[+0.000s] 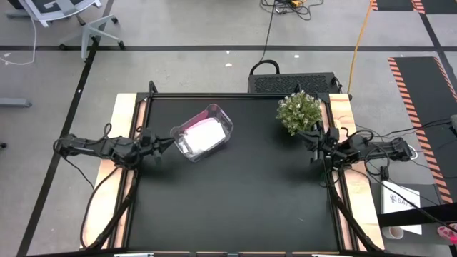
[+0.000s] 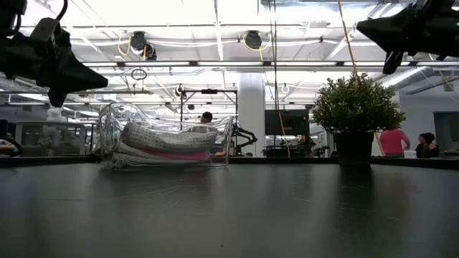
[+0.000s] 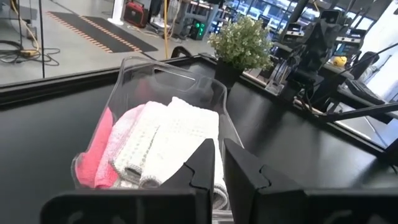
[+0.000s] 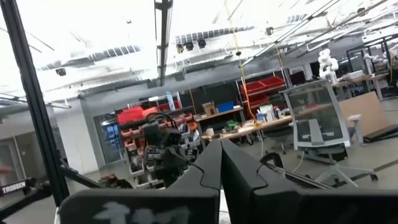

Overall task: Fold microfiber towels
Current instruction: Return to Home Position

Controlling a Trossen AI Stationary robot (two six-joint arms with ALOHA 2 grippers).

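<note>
Microfiber towels (image 1: 203,135) are lying folded in the bin (image 1: 227,123) at eleven o'clock. Left gripper (image 1: 170,142) at nine and right gripper (image 1: 312,137) at three are hanging closed, empty. Judged next: parking both arms.

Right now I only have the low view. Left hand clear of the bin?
Observer: From above, the left hand sits close beside the bin's corner, not over it.
Operator: And the other one?
Observer: The right hand is at the table's opposite side, next to the plant.
Operator: Towels all in?
Observer: Left wrist view shows the pink towel and two white towels side by side inside the bin.
</note>
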